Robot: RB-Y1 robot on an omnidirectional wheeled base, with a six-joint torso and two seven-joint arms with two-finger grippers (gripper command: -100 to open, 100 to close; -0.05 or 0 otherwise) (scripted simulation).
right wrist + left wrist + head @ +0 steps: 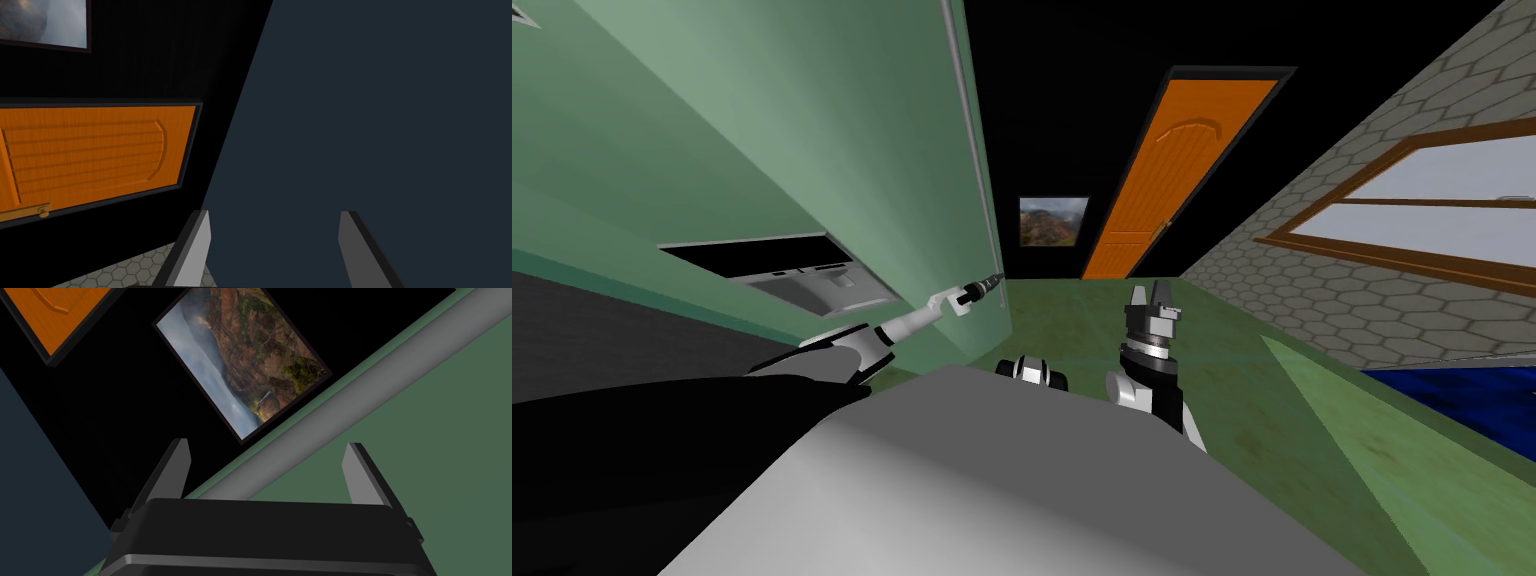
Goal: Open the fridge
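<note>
While the left gripper (996, 281) is hanging at the fridge (762, 130), its two thin blade fingers are standing wide apart. The handle (350, 403) is passing thru the gap btwn them, and neither blade is pressing it.

The fridge is standing close on the robot's left. Its door is showing as a flat, smooth, plain green face w/ no texture. A shallow rectangular dispenser recess (782, 268), black w/ a light grey tray, is sitting lower on that face. The handle is a slim, round, matte grey bar lying near the door's edge, on the side twd the black area.

The bar's top end is being cut off by the pic edge in the head view, and its lower end is hiding behind the gripper. The door seam is too hard to make out, so can't tell if it's cracked open.

The bar's long axis is running up the door, parallel to that edge. In the left wrist view it is crossing the finger gap at a diagonal.

The right gripper (1150, 292) is idling over the green floor (1092, 320), well apart from the fridge, blades pointing up, spread and holding nothing. An orange panelled door (1152, 170) and a framed landscape pic (1053, 221) are showing beyond.
</note>
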